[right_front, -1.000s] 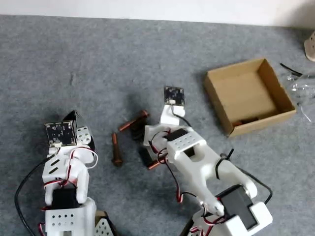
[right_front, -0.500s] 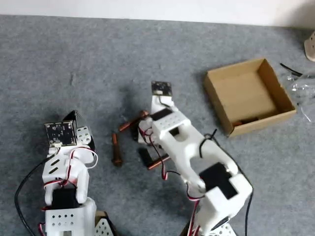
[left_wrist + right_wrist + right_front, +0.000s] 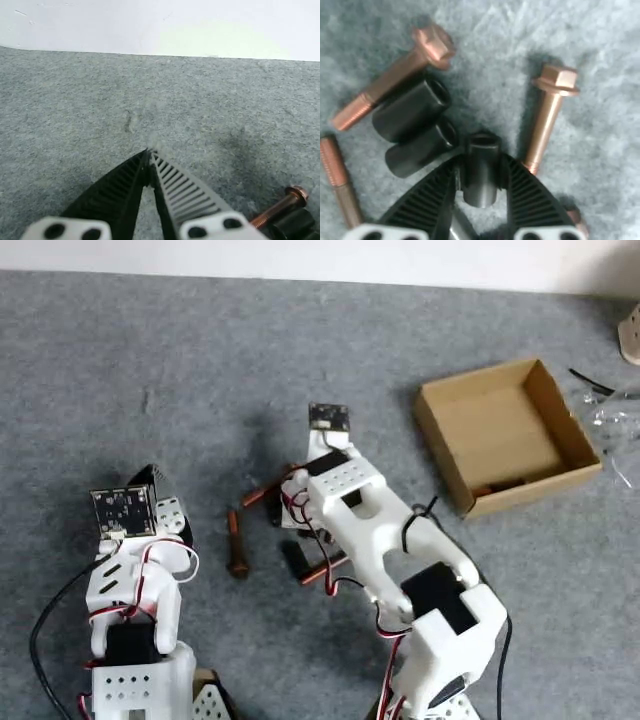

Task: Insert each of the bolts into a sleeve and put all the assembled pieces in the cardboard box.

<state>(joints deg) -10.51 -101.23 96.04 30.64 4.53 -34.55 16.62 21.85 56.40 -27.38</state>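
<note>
black sleeve [image 3: 480, 170] between right fingers [image 3: 532, 197], seemingly gripped

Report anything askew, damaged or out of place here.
Nothing looks damaged or spilled. The copper hex bolts and black cylindrical sleeves simply lie jumbled at mixed angles on the grey carpet; another black sleeve sits in the right gripper.

Soft even light, faint shadows

I'm watching my left gripper [image 3: 149, 156] hovering well above the grey table [image 3: 75, 100], jaws meeting at the tips, holding nothing. At four o'clock from the tips, a copper bolt [image 3: 276, 208] is lying against a black sleeve [image 3: 296, 226].
</note>
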